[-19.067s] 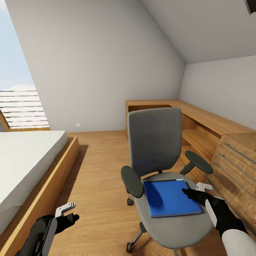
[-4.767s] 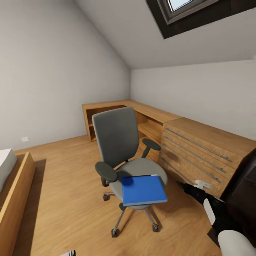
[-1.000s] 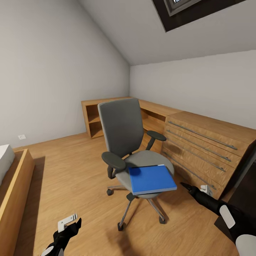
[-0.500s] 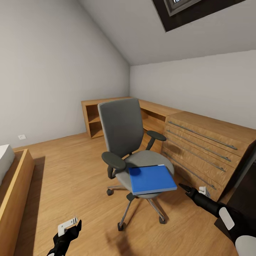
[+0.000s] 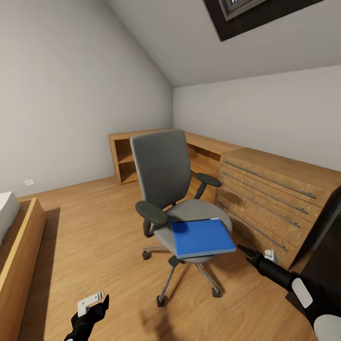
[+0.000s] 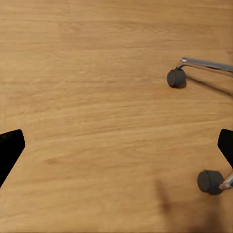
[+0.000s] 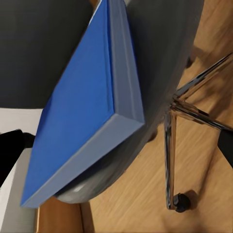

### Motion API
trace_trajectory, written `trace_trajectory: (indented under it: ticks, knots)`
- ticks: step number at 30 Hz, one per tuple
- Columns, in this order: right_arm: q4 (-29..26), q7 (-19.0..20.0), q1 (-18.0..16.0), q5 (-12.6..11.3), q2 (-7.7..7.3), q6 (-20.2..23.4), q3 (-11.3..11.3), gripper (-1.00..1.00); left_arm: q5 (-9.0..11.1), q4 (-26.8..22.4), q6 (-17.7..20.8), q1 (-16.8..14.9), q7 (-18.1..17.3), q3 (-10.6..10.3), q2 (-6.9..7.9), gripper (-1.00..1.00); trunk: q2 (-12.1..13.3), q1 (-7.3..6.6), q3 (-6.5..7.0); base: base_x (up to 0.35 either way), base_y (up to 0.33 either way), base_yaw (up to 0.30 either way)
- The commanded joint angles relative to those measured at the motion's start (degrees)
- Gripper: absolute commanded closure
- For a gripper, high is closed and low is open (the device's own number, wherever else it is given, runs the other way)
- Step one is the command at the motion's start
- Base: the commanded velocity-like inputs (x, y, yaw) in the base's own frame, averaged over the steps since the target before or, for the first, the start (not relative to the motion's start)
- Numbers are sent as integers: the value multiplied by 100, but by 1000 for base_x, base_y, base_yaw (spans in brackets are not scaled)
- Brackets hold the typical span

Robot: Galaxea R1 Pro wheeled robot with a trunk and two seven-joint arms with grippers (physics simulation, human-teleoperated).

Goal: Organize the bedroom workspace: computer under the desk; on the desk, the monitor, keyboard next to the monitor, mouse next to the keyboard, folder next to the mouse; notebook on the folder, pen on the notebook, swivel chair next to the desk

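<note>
The swivel chair (image 5: 163,175) stands mid-floor, grey back upright, its chrome base (image 7: 171,145) on castors (image 6: 175,77). The blue folder (image 5: 202,237) lies flat on the seat, and its near corner overhangs the seat's front edge (image 7: 82,116). My right gripper (image 5: 253,255) is open, low and just right of the folder, apart from it; its fingertips (image 7: 12,145) point at the folder's right corner from just beside it. My left gripper (image 5: 94,307) hangs open over bare floor left of the chair base, with nothing between its fingers (image 6: 9,150). The computer, monitor, keyboard, mouse, notebook and pen are out of view.
A light wooden drawer chest (image 5: 274,194) runs along the right wall behind the chair, joined to open shelving (image 5: 125,158) in the corner. A dark surface (image 5: 329,246) cuts in at the far right. A bed frame (image 5: 19,255) edges the left. Wood floor lies open between bed and chair.
In the last second my left gripper sank slightly lower; chair and folder stayed put. Since the oldest frame the camera has backed away and the folder lies nearer the seat's front edge.
</note>
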Motion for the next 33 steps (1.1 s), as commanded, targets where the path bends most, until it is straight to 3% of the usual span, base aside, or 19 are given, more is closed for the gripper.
trace_trajectory:
  ticks: [1, 18, 33]
  knots:
    - [7, 36, -4, -27, -1, 43, -15, -100, -36, 2, -14, -6, -44, 48, -9, -100, -44, 22, -24, 0, 0, 0]
    - [14, 125, -5, -25, -14, 37, -17, -100, -37, 110, -23, -6, -70, 48, -10, -100, -726, 395, -329, 0, 0, 0]
    - [3, 336, -5, -29, -12, 43, -3, -100, -36, 315, -31, -6, -82, 48, 5, -100, -726, 395, -329, 0, 0, 0]
